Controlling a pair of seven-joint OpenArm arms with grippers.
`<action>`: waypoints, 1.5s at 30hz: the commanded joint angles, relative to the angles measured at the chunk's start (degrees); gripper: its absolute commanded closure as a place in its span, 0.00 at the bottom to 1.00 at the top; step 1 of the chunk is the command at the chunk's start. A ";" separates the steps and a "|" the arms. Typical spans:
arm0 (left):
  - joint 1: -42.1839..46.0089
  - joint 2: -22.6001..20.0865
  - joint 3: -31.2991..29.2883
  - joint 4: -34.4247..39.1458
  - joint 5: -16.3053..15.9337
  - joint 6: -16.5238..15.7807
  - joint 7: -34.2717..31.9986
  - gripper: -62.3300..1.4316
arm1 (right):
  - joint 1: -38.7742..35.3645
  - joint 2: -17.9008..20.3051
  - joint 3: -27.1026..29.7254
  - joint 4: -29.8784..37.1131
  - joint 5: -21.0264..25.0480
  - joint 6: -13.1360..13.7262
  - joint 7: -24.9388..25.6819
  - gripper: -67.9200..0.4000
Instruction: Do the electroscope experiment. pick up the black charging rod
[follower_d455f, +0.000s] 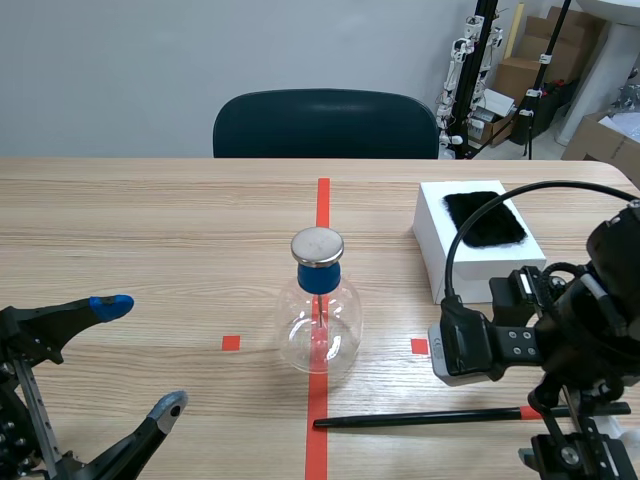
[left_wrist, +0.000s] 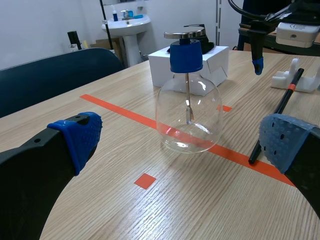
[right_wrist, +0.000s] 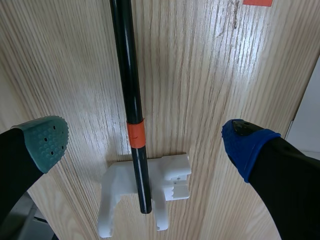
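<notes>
Counter (follower_d455f: 150, 230): pale wood grain, matt. Flask (follower_d455f: 318, 335): clear glossy glass, blue plastic collar (follower_d455f: 318, 277), dull metal disc (follower_d455f: 317, 245). Rod (follower_d455f: 420, 418): smooth, glossy black. Cradle (right_wrist: 170, 184): white matt plastic. Far right: black fuzzy cloth (follower_d455f: 485, 218).

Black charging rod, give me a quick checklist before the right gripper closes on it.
1. Right gripper open: ok.
2. Black charging rod lying between the gripper's two fingers: ok.
3. Rod's end resting in the white holder: ok.
4. Electroscope flask apart from the rod: ok.
5. Left gripper open and away from the rod: ok.
6. Right gripper low enough to grip the rod: cannot tell.
</notes>
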 joint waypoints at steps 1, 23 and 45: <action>-0.15 -0.07 -0.09 0.33 -0.44 0.07 -0.83 0.00 | 1.01 1.86 -0.33 -0.28 -2.40 0.46 3.43 0.06; -0.15 -0.07 -0.09 0.33 -0.44 0.07 -0.83 0.00 | 1.05 6.47 -4.13 -6.51 -23.10 0.46 32.68 0.11; -0.15 -0.07 -0.09 0.33 -0.44 0.07 -0.83 0.00 | 1.03 4.39 -4.26 -7.17 -15.08 0.46 26.03 0.10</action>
